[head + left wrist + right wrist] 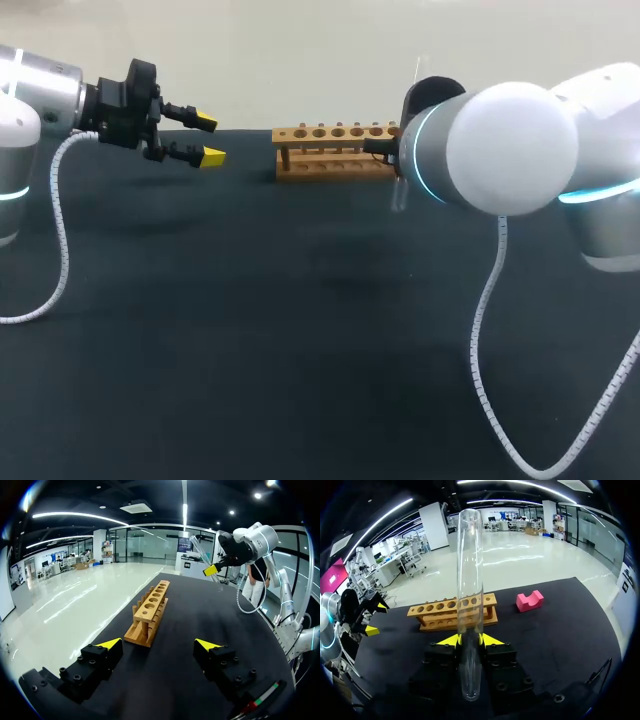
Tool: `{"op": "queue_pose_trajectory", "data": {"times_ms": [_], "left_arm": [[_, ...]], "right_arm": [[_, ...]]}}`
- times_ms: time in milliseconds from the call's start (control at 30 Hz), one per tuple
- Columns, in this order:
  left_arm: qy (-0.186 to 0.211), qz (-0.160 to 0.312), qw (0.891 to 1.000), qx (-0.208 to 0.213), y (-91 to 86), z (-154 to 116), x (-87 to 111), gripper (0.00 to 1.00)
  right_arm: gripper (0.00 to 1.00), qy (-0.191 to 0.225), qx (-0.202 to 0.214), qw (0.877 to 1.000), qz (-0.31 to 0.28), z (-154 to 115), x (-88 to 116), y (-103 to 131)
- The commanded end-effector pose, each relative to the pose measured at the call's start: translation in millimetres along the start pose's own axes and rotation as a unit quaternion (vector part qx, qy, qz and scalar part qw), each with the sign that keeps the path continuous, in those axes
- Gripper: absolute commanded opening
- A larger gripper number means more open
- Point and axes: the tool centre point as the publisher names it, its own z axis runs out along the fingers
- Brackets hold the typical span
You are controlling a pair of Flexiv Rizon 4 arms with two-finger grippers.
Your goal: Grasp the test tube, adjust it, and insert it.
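Observation:
A clear glass test tube [470,580] stands upright between the yellow tips of my right gripper [470,640], which is shut on its lower part. Beyond it lies the wooden rack [452,612] with a row of several holes. In the head view the rack [335,150] sits at the table's far middle, and the tube [400,195] shows faintly at its right end, just off my right arm's bulky joint, which hides the fingers. My left gripper [205,140] hovers open to the left of the rack, holding nothing. From the left wrist, the rack [150,612] lies ahead of its open gripper [158,645].
A pink notched block [530,601] rests on the black table [250,330] to the right of the rack, past its end. My right arm's white cable [485,330] hangs over the near right side of the table.

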Motion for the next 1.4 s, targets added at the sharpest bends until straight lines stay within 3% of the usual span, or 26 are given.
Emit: {"op": "queue_pose_trajectory", "data": {"times_ms": [33,467,900,1400], "left_arm": [[-0.002,0.001,1.0,-0.001,-0.9,0,1.2,1.0],[-0.002,0.001,1.0,-0.001,-0.9,0,1.2,1.0],[-0.002,0.001,1.0,-0.001,-0.9,0,1.2,1.0],[-0.002,0.001,1.0,-0.001,-0.9,0,1.2,1.0]], "right_arm": [[0.0,-0.001,0.0,1.0,0.0,0,0,0],[0.0,-0.001,0.0,1.0,0.0,0,0,0],[0.0,-0.123,0.015,0.992,-0.017,15,-23,3],[0.0,-0.199,0.007,0.98,-0.027,34,-58,8]]}}
